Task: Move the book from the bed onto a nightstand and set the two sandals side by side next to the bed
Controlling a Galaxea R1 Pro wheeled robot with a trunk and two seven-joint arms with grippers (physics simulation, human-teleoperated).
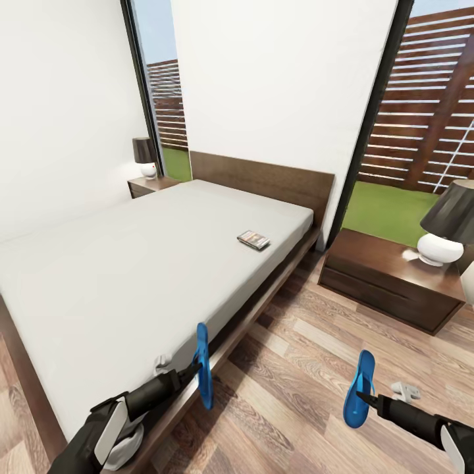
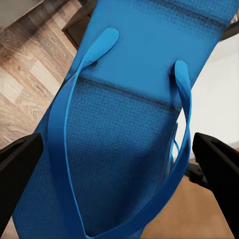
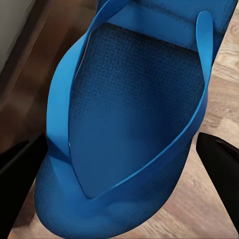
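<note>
Blue sandals hang edge-up, one (image 1: 203,374) clamped in the left gripper's (image 1: 195,372) jaws, one (image 1: 359,397) in the right gripper's (image 1: 361,396). Light, floppy soles, likely to sag; the book (image 1: 253,239) on the bed (image 1: 125,276) looks thin, best pinched at an edge.

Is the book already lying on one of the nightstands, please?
No, the book lies on the bed's mattress, apart from both nightstands.

Each gripper (left (image 1: 195,370), right (image 1: 361,396)) holds a blue sandal; book (image 1: 253,239) on bed (image 1: 131,263).
</note>
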